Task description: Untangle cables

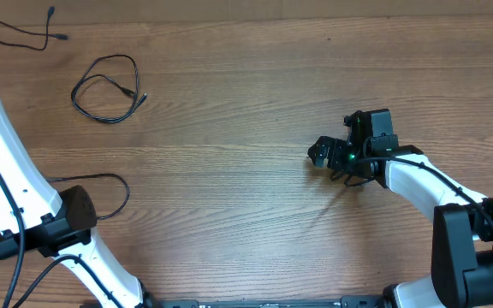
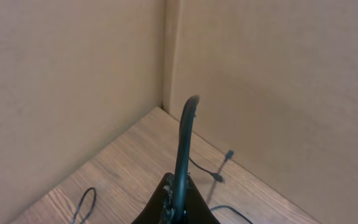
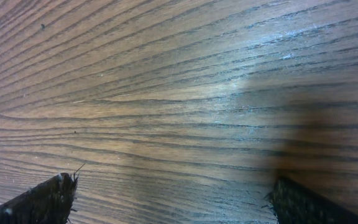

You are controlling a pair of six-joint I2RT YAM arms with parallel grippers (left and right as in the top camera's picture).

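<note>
My right claw (image 1: 317,155) hangs low over bare wood at the right of the surface (image 1: 229,214), its 2 fingers (image 3: 42,202) spread wide apart with nothing between them. My left claw (image 2: 189,109) is pressed together, raised and pointing at the corner where 2 cardboard walls (image 2: 73,74) meet. I cannot tell whether it pinches anything. 1 cable (image 1: 103,82) lies in a loose loop at the far left of the surface. Another cable (image 1: 37,36) trails by the far left corner, its plug ends (image 2: 219,177) just beyond my left claw.
</note>
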